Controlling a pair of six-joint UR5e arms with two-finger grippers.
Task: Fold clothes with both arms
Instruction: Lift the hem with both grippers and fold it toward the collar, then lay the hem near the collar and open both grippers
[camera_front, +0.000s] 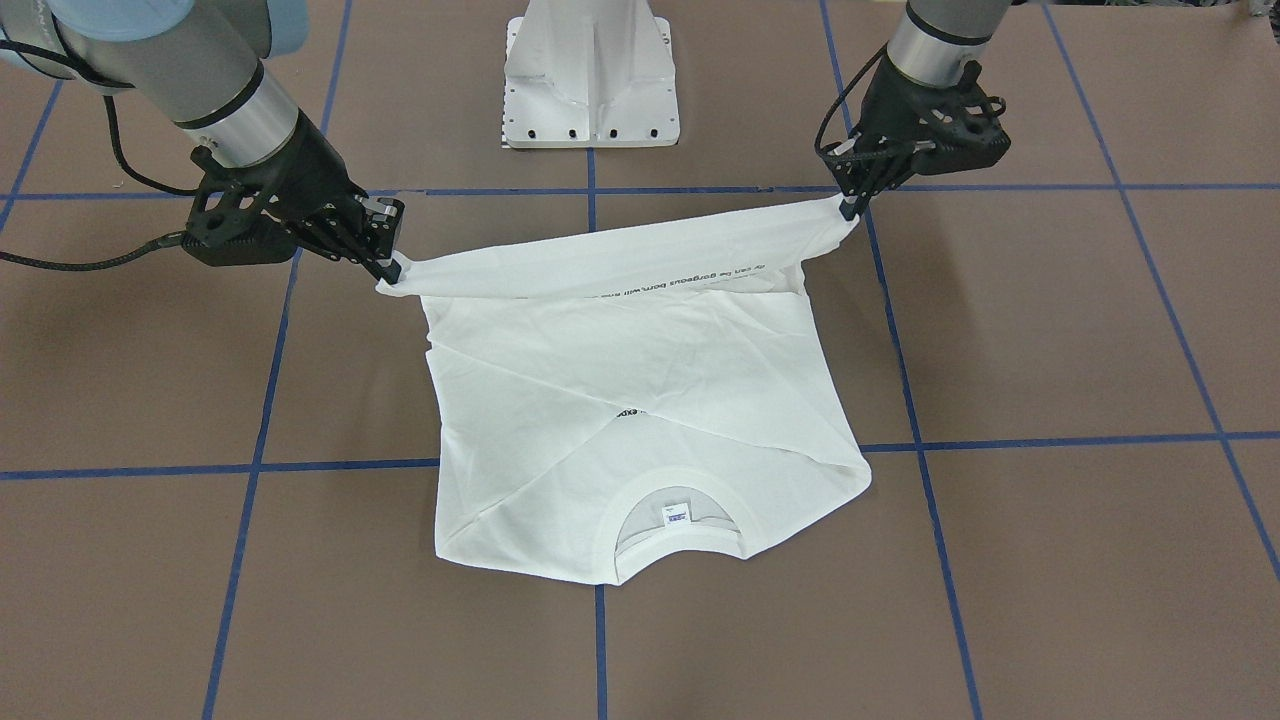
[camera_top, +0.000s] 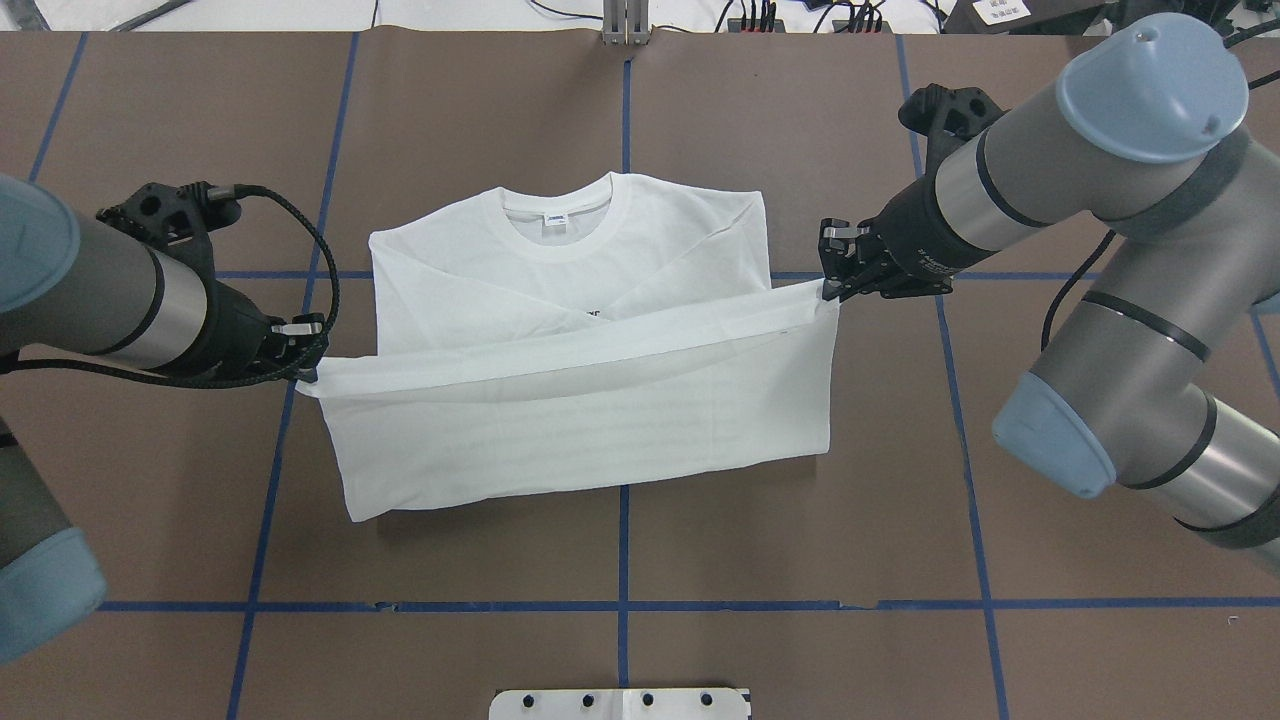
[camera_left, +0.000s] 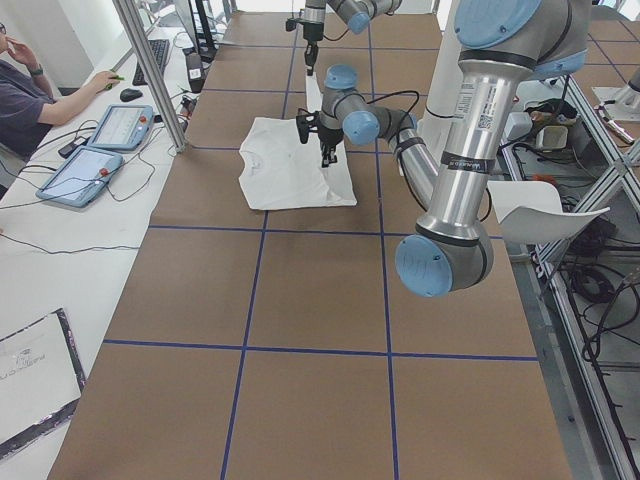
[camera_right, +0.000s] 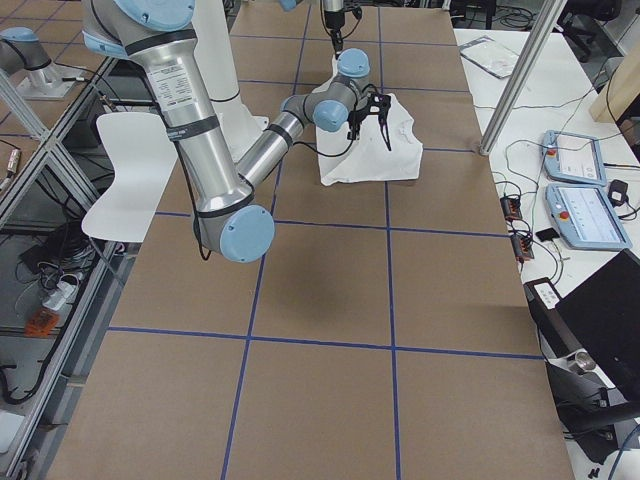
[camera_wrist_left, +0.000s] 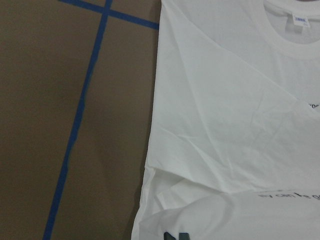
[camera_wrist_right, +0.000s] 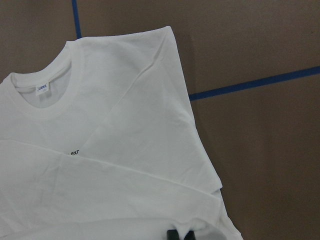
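Closest to both wrist cams: white cloth, bunched at the bottom edge of each view, so you've got fabric in the grip on both sides. Left gripper (camera_top: 306, 376): jaws pinched narrow on one hem corner of the T-shirt (camera_top: 580, 430). Right gripper (camera_top: 826, 291): same, jaws clamped on the other hem corner. Hem is off the bench and taut between them. It runs at a slant in the overhead view, right end nearer the collar (camera_top: 557, 247). Cloth below the hem hangs back to a fold on the robot's side. Rest of the shirt lies flat, sleeves folded in over the body, collar and its label (camera_top: 552, 219) towards your side. One line of black text (camera_front: 680, 280) shows under the raised hem.

Bench (camera_top: 800, 540) is brown, matte, gridded with blue tape (camera_top: 622, 545); shirt straddles the centre line. Brown surface shows on every side of the shirt, most of it towards the two bench ends. Left arm (camera_top: 110, 300) and right arm (camera_top: 1010, 200) come down from above on either side. Cable (camera_top: 322, 245) loops by the left wrist, apart from the cloth. White pedestal (camera_front: 590, 80) sits on the robot's side, apart from the fold. Off the bench on your side: a seated person (camera_left: 25, 95), two teach pendants (camera_left: 120, 127), an aluminium post (camera_left: 150, 70).
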